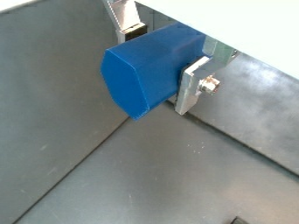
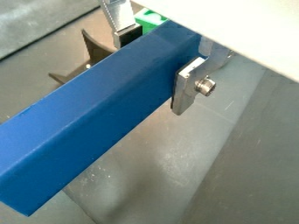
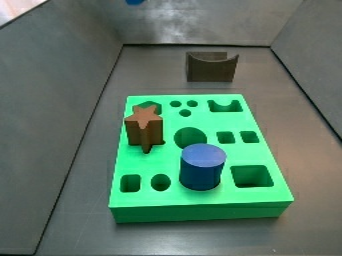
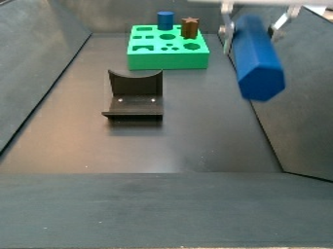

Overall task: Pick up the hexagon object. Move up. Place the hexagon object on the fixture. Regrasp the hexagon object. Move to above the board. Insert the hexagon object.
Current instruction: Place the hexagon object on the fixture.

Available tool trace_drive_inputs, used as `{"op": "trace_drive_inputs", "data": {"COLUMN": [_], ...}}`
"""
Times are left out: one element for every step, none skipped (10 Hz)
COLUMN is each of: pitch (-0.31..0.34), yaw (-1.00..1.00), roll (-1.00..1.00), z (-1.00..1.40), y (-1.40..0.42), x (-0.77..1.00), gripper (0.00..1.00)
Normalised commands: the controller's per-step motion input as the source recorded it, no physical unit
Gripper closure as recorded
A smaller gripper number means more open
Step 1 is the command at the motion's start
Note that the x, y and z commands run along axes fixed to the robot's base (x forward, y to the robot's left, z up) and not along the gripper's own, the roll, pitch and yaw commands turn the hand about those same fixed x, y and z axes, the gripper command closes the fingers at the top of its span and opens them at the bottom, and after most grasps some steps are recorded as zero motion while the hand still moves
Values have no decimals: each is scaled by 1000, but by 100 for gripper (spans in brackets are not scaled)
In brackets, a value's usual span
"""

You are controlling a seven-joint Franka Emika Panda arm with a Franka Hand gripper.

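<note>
wrist views: pincer [image 1: 163, 59] pinching the hexagon object [image 1: 146, 74] between its silver fingers [image 2: 191, 86], bar raised off the floor. side views: bar [image 4: 255, 58] hangs high, well apart from the fixture [image 4: 132, 97]; keep it level and line it over the notch before lowering. board [image 3: 201, 160] idle. pincer nearly cut off in a side view.

The blue hexagon object [image 4: 256, 56] hangs clamped between the gripper's [image 4: 255, 21] silver fingers, clear of the dark floor. The notched brown fixture [image 4: 132, 95] sits mid-floor; the green board [image 4: 168, 50] lies toward the far wall.
</note>
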Motion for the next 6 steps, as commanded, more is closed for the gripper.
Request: {"op": "trace_drive_inputs", "data": {"pitch": [-219,-181,-138,-92,-38,-2], "yaw": [797,724,525,342,186,121], "roll": [61,59,43,22,0,-12], "z": [256,216,205,193,178,168], "y": [-498,-496,-466,-436,-414,-391], "x": [1000,1000,1000,1000,1000,1000], "gripper": [100,100,100,100,100,100]}}
